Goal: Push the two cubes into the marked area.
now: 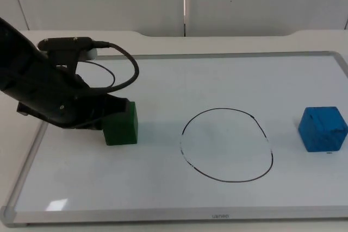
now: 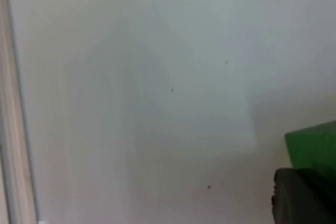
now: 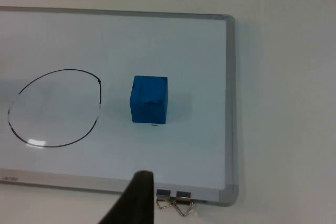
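left gripper (image 1: 111,113) against green cube (image 1: 123,125)

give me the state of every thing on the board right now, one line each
green cube: upright on the whiteboard, outside the circle, left gripper against its left side
blue cube: upright, outside the circle, untouched
drawn circle: nothing inside it
whiteboard: flat on the table
left gripper: low at the green cube
right gripper: waits above the board's edge, apart from the blue cube
binder clips: by the board's corner
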